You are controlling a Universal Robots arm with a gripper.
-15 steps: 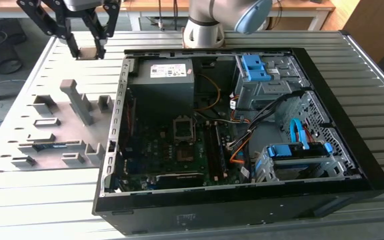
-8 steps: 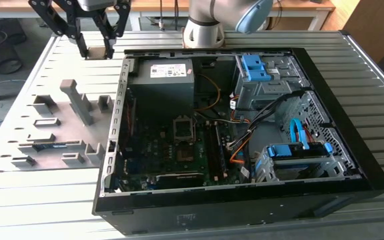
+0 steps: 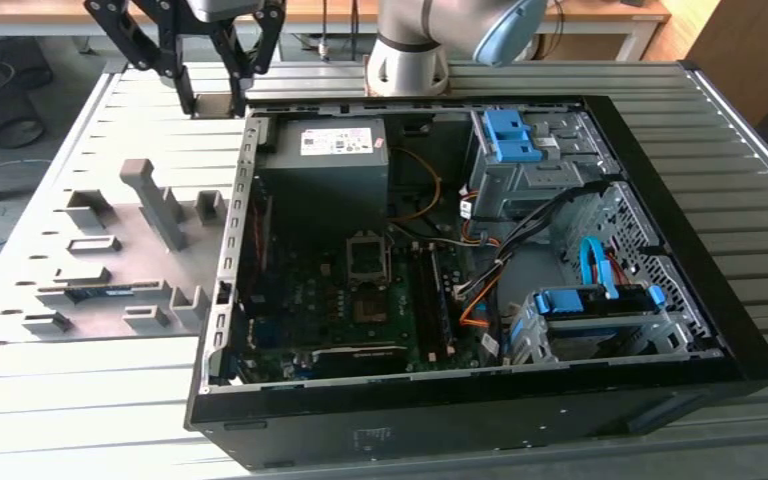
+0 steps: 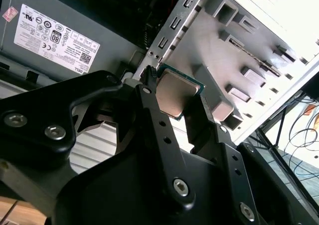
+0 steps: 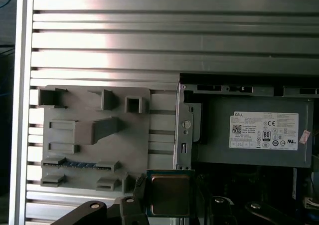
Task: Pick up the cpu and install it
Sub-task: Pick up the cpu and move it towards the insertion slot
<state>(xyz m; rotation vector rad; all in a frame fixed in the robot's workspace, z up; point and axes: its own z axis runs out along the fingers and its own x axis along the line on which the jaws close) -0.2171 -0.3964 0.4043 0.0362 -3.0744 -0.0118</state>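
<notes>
The gripper [image 3: 211,92] hangs at the upper left of the exterior view, over the ribbed table [image 3: 104,120] beside the open computer case [image 3: 704,300]. In the second wrist view its fingers [image 4: 149,105] are clamped on the cpu [image 4: 175,91], well apart from the motherboard socket [image 3: 367,256].

A white label [image 5: 269,131] with small black print and round marks is stuck on the big grey box [image 5: 214,140] — a pink sticker [image 5: 304,136] is set beside it.
</notes>
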